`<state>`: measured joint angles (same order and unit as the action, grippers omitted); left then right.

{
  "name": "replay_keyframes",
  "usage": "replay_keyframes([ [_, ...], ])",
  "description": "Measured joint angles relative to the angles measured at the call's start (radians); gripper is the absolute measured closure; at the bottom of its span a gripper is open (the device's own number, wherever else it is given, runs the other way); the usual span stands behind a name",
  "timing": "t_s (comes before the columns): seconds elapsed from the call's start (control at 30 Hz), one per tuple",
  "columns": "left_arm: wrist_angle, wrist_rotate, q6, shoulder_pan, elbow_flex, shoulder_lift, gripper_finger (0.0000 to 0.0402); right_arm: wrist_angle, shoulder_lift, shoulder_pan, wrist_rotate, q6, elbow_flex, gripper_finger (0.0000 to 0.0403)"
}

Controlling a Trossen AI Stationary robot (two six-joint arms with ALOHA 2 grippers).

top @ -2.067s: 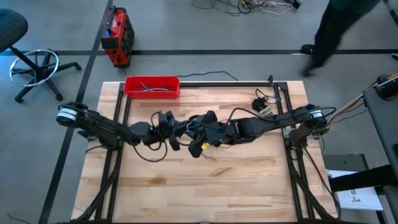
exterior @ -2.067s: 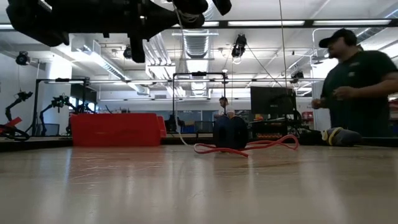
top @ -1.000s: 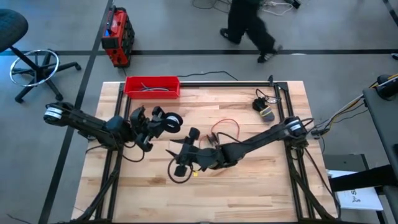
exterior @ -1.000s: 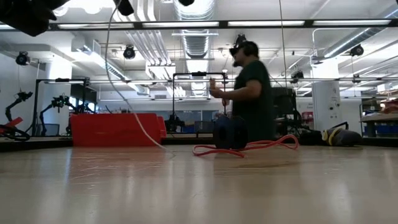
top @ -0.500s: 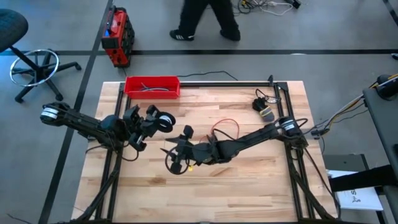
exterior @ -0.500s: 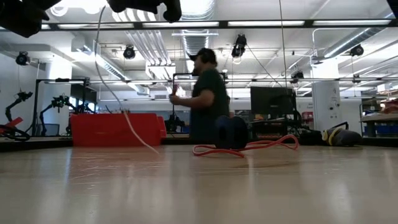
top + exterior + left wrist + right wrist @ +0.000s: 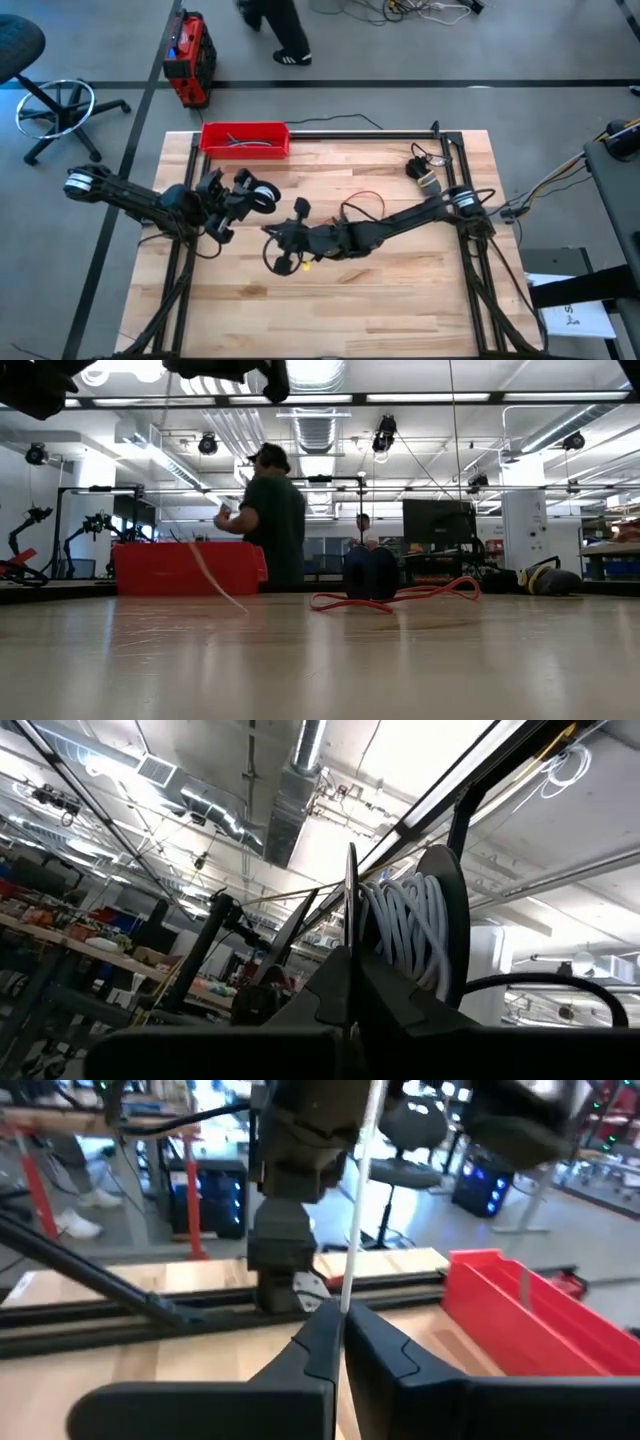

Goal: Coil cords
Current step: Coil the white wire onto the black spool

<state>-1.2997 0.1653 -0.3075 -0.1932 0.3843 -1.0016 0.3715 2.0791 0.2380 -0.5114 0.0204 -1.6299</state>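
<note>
White cord [image 7: 357, 1200] runs taut from the right end effector [image 7: 338, 1320], pinching it, toward the left end effector [image 7: 238, 195] gripping the wound spool [image 7: 415, 935] just beside it

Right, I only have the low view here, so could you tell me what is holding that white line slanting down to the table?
Observer: The right gripper is. In the right wrist view the white cord runs straight between its fingers, which are closed on it.
Operator: Thank you. Is any of it wound up yet?
Observer: Yes. The left wrist view shows a white coil of many turns packed between two dark discs, just ahead of the left gripper.
</note>
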Motion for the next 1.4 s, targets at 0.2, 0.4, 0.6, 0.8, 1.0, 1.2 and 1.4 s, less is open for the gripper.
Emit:
replay_keyframes([
  [0.2,0.003,-0.027,0.007,0.000,-0.024,0.076,0.0401,-0.284,-0.135,0.022,-0.088,-0.041,0.000,0.0400],
  [0.4,0.010,-0.027,0.048,0.000,-0.062,0.137,0.0401,-0.559,-0.265,0.023,-0.105,-0.159,0.001,0.0401],
  [0.6,0.042,-0.027,0.087,0.000,-0.064,0.158,0.0401,-0.693,-0.366,0.025,-0.136,-0.188,0.000,0.0402],
  [0.8,0.137,-0.027,0.141,0.001,-0.064,0.160,0.0401,-0.709,-0.438,0.031,-0.052,-0.200,0.000,0.0402],
  [1.0,0.284,-0.029,0.190,0.000,-0.064,0.170,0.0401,-0.744,-0.463,0.028,0.029,-0.263,0.001,0.0403],
  [1.2,0.370,-0.044,0.292,0.000,-0.064,0.184,0.0401,-0.834,-0.469,0.028,0.071,-0.299,0.001,0.0403],
  [1.4,0.468,-0.047,0.333,0.000,-0.063,0.219,0.0401,-0.843,-0.469,0.028,0.091,-0.322,0.001,0.0403],
])
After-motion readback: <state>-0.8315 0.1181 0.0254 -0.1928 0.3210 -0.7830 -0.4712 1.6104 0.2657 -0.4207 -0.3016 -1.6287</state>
